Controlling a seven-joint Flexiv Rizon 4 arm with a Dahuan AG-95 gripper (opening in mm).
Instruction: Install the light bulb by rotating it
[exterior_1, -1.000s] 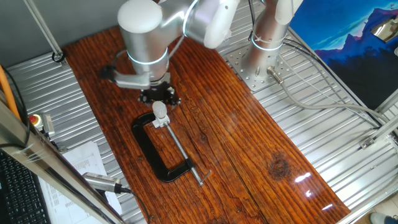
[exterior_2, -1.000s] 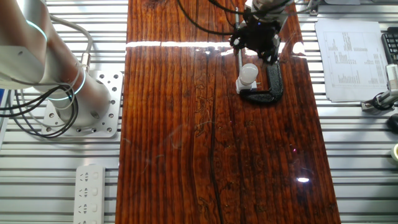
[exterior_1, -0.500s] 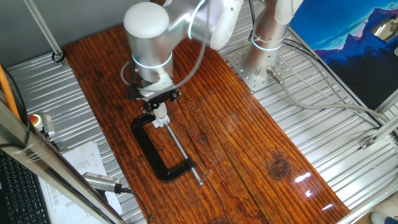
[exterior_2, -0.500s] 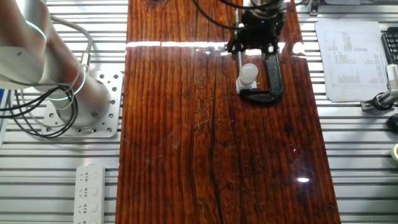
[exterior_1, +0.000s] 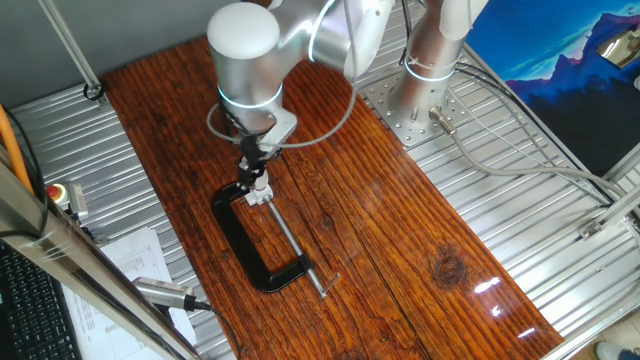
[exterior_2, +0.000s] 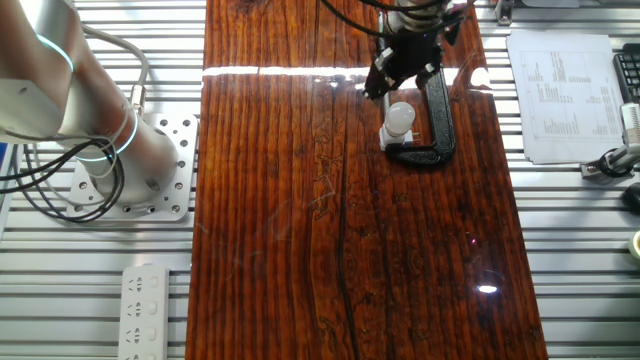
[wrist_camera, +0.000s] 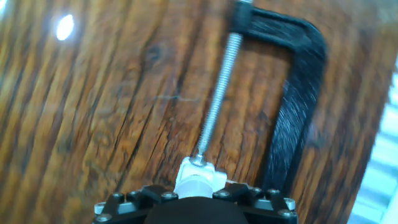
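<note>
light bulb (exterior_2: 400, 116) sits upright in its white socket (wrist_camera: 198, 176), held by the black c-clamp (exterior_1: 245, 245) on the bench (exterior_2: 340, 250). tool (exterior_1: 256, 172), open above the bulb, has rotated since a second ago, so lining-up looks underway.

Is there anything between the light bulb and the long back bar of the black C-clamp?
Only bare wooden tabletop. In the other fixed view the light bulb stands left of the C-clamp, with a strip of wood showing between them.

A silver-grey Flexiv arm with rounded white joint caps and glowing pale rings; black cables trail to its black, screw-studded gripper (exterior_1: 258, 170).
</note>
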